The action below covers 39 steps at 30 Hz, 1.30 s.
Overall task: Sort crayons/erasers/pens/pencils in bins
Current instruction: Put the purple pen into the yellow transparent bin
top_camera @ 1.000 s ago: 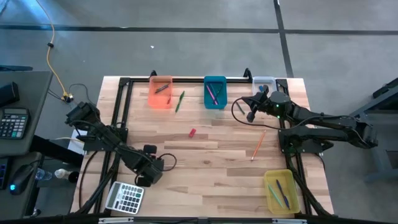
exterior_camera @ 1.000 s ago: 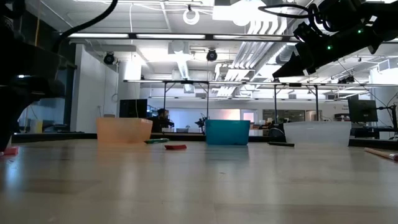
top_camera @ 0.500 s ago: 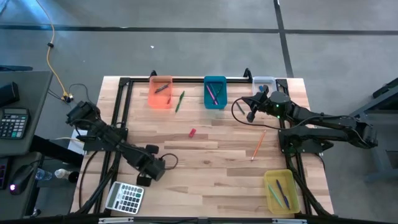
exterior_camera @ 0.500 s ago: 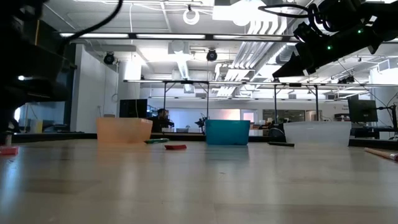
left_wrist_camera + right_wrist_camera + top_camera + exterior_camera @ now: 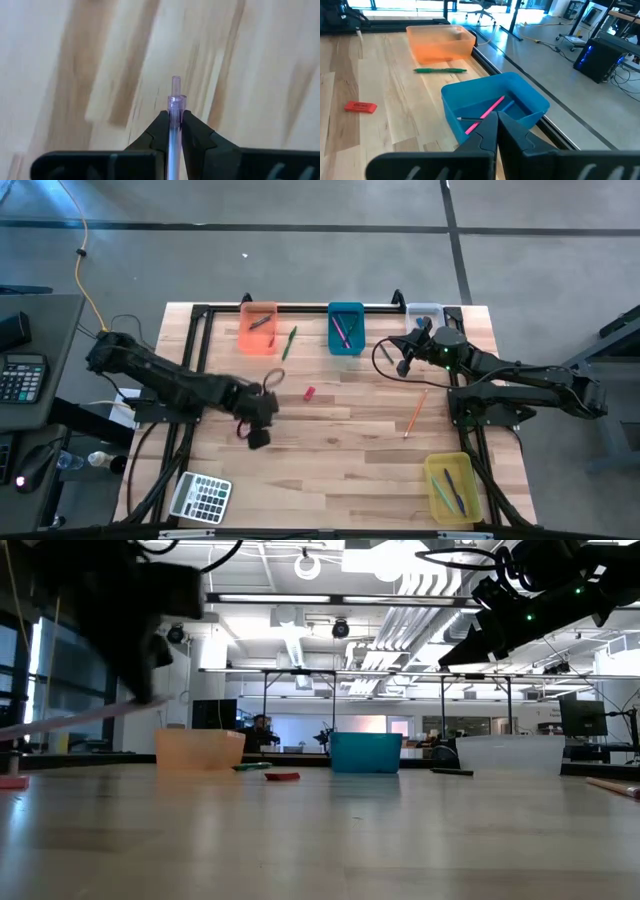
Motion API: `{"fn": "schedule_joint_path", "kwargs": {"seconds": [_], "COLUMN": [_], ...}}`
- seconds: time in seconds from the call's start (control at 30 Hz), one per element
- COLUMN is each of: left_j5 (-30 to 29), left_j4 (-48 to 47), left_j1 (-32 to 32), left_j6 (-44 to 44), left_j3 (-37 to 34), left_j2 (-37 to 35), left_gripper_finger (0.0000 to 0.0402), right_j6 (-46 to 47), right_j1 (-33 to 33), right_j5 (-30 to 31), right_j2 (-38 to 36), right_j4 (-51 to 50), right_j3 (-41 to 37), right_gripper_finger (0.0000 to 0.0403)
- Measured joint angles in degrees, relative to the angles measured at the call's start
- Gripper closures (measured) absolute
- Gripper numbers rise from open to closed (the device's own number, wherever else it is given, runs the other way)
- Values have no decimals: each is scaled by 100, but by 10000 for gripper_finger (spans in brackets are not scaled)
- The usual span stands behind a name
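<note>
My left gripper point(image 5: 256, 434) hangs over the middle left of the table, shut on a thin pale lilac pen point(image 5: 174, 100) that shows as a slanting stick point(image 5: 70, 722) in the low view. My right gripper point(image 5: 405, 366) waits shut above the far right, near the clear bin point(image 5: 424, 313). The orange bin point(image 5: 258, 328) and the teal bin point(image 5: 346, 327) stand along the far edge, and the yellow bin point(image 5: 450, 488) stands near right. A green pencil point(image 5: 289, 343), a red eraser point(image 5: 309, 393) and an orange pencil point(image 5: 415, 412) lie flat on the wood. My left gripper pinches the pen between its two fingers, close to one end; that short capped end point(image 5: 175, 85) pokes out past the fingertips point(image 5: 192, 125). The fingers come from above. The pen is lifted clear of the table and slightly tilted, its long part point(image 5: 50, 726) sticking out sideways.
A grey calculator point(image 5: 203, 497) lies at the near left corner. A black frame rail point(image 5: 300, 307) runs along the far edge behind the bins. The teal bin holds a pink stick point(image 5: 485, 114). Bare wood lies between the eraser and the yellow bin.
My left gripper has risen from beside the calculator and swung toward the table's far edge and middle. The pen has come up with it, lifted clear of the table. My right arm has kept still.
</note>
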Motion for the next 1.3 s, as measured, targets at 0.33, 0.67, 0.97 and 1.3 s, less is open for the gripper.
{"fn": "schedule_joint_path", "kwargs": {"seconds": [0.33, 0.67, 0.97, 1.3], "left_j5": [276, 1034, 1429, 1864], "left_j4": [1872, 4863, 5001, 4422], "left_j1": [1891, 3803, 4462, 4948], "left_j6": [-683, -716, -194, -540], "left_j3": [13, 48, 1970, 3936], "left_j2": [-594, 220, 2191, 3942], "left_gripper_finger": [385, 385, 383, 381], "right_j6": [-6, 5, 5, 8], "right_j1": [-2, 0, -2, 0], "right_j5": [0, 0, 0, -26], "right_j2": [1, 0, 0, 0], "right_j4": [-9, -45, -43, -81], "right_j3": [0, 0, 0, 0], "right_gripper_finger": [403, 403, 403, 403]}}
